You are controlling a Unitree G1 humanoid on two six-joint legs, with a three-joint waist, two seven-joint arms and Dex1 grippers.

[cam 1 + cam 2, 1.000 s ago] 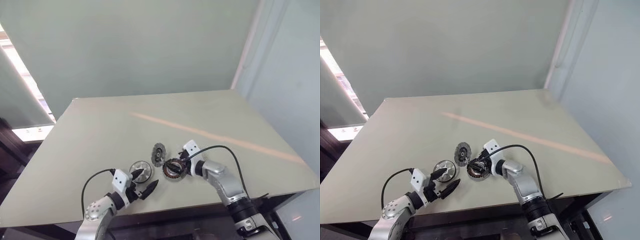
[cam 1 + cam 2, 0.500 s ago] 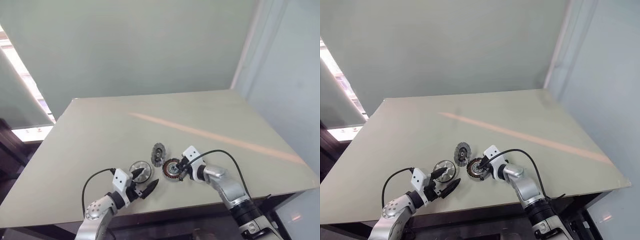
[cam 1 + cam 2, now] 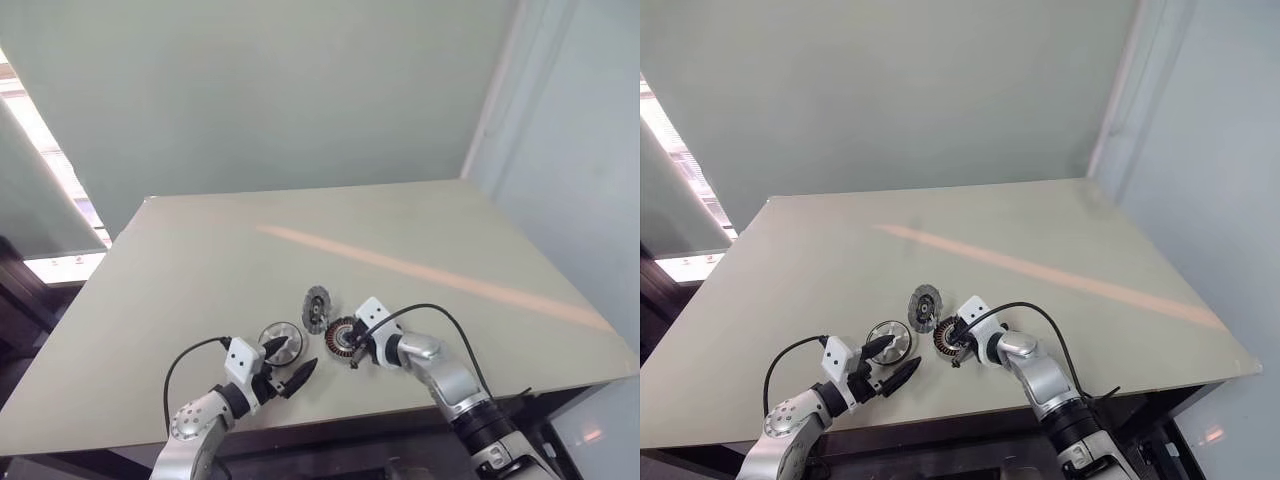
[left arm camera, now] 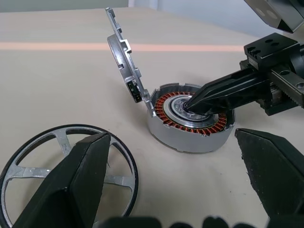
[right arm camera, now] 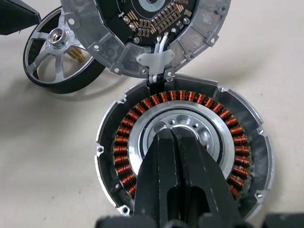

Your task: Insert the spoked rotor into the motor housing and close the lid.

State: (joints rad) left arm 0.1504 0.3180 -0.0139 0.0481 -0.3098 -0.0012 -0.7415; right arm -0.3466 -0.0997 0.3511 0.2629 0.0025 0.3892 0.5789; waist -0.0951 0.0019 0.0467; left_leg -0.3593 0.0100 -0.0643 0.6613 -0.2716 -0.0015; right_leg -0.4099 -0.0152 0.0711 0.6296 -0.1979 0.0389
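Right gripper: we see it has closed since a second ago, its fingers now pressed together, tips in the hub of the motor housing; whether they bear on it we cannot tell.
Left gripper: spread wide, holding nothing.
Spoked rotor: flat on the table, just beside the housing, not yet inserted.
Lid: hinged up, open.
Meaning: we judge the housing is being steadied; insertion remains.
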